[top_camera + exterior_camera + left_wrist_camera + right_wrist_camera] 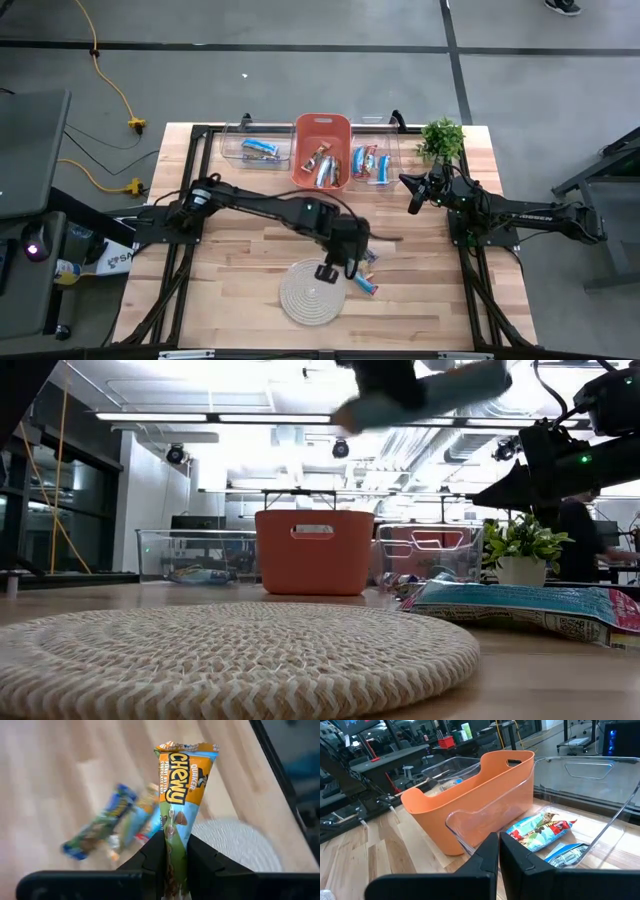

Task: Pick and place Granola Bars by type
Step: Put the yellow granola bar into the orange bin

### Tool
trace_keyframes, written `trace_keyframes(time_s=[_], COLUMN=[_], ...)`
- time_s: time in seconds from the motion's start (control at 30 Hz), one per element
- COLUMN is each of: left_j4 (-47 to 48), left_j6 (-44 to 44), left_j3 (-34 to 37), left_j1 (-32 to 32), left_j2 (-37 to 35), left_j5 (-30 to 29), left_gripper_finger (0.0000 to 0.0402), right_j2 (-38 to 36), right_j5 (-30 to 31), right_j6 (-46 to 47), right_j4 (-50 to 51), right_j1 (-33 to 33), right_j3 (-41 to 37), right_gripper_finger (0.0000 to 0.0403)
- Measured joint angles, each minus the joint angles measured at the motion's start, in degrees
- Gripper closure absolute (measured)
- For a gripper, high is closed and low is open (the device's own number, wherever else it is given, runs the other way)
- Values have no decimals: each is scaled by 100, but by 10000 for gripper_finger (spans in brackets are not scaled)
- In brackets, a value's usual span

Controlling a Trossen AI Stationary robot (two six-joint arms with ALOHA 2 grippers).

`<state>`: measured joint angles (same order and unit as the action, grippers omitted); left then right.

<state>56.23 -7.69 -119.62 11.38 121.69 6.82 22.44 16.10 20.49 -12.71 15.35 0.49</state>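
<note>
Clamped between my left gripper's point(175, 865) fingers is one granola bar point(181, 795); its wrapper reads "QUAKER CHEWY" on an orange panel, with light blue and green below, and I hold it raised above the table point(240, 300), near the coiled rope mat point(310, 291). From the high view that gripper sits over the mat's far right edge. Beneath it on the wood I count at least two loose bars point(107, 827), lying touching beside the mat, blurred in the left wrist view so I cannot read them; the high view shows a red-and-blue one point(365, 284) just right of the mat. In the low view a large blue wrapper point(520, 605) lies flat to the right of the mat. Along the far edge I see three containers in a row: a clear bin on the left point(232, 150) with one blue bar in it, an orange bin point(322, 124) in the middle with a few tan and brown bars, and a clear bin on the right point(580, 770) holding bars in red and blue wrappers; I can make out two there in the right wrist view. My right gripper point(498, 855) has its fingers pressed together on nothing, hovering just at the near wall of that right clear bin, beside a small potted plant point(441, 138).
</note>
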Motion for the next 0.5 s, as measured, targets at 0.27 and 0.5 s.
trace_keyframes(time_s=[0.27,0.5], left_j4=[264,-588], left_j6=[1156,1481], left_j3=[-1369,-1489], left_j1=[-135,-169], left_j2=[0,-241], left_j5=[-1618,-3482], left_gripper_finger=[346,346], right_j2=[-2,-2], right_j5=[0,-2], right_j6=[0,0], right_j4=[-1,0], right_j1=[0,0], right_j3=[1,0], right_gripper_finger=[402,402])
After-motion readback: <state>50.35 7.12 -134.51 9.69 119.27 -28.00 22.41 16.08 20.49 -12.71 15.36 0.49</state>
